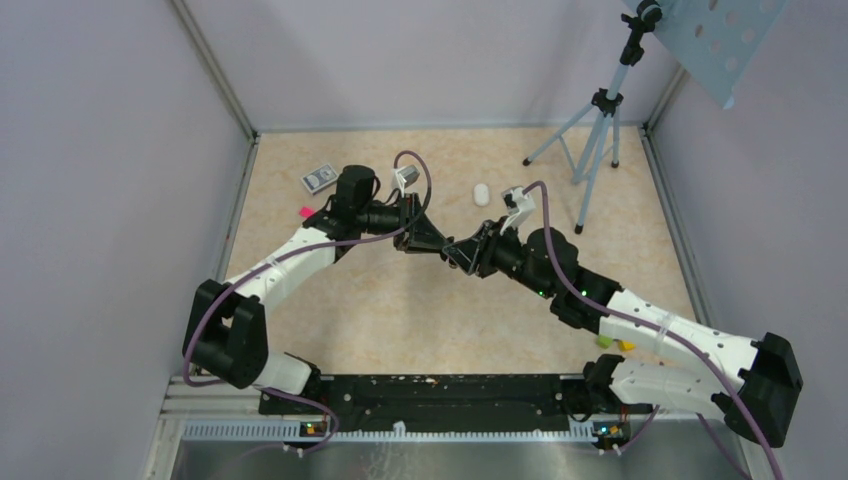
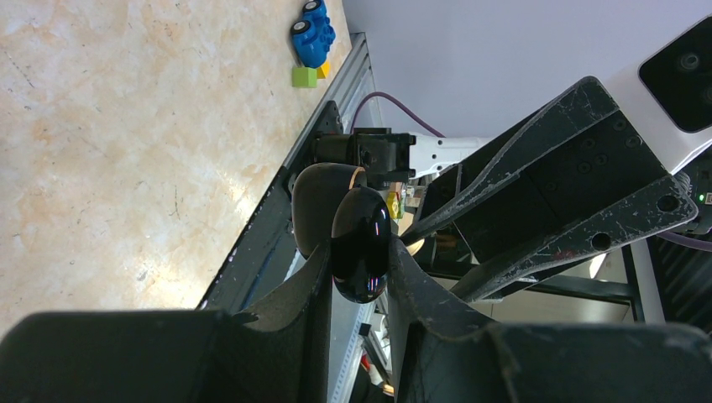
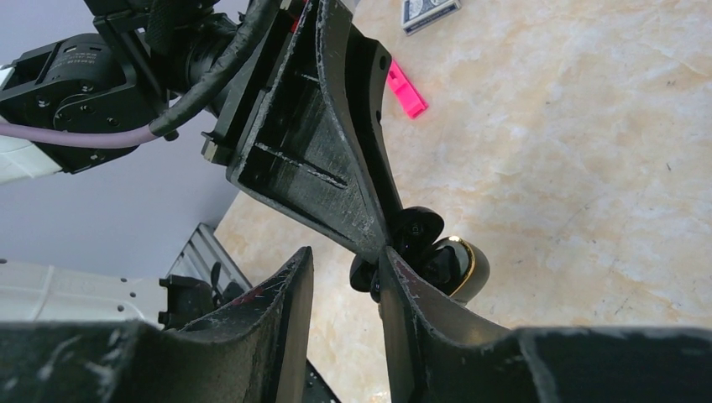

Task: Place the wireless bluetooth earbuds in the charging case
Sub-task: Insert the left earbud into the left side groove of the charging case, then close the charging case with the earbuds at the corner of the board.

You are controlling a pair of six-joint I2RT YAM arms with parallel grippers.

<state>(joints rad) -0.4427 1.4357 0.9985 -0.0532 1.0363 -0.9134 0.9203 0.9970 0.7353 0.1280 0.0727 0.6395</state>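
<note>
My left gripper (image 1: 432,240) is shut on a glossy black charging case (image 2: 359,243) and holds it above the table at mid-height. The case is open, with a gold-rimmed half (image 3: 460,267) behind the lid (image 3: 418,227). My right gripper (image 3: 344,270) is open, and one of its fingertips (image 3: 401,281) is close beside the case. A small black rounded piece (image 3: 362,274), perhaps an earbud, sits at the case beside that fingertip. In the top view the right gripper (image 1: 463,252) meets the left one tip to tip. No white earbuds can be made out.
A small white oval object (image 1: 481,194) lies on the table behind the grippers. A card deck (image 1: 320,178) and a pink piece (image 1: 305,211) lie at the back left. A tripod (image 1: 596,140) stands at the back right. A blue toy car (image 2: 312,34) and coloured blocks (image 1: 615,343) lie near the right arm's base.
</note>
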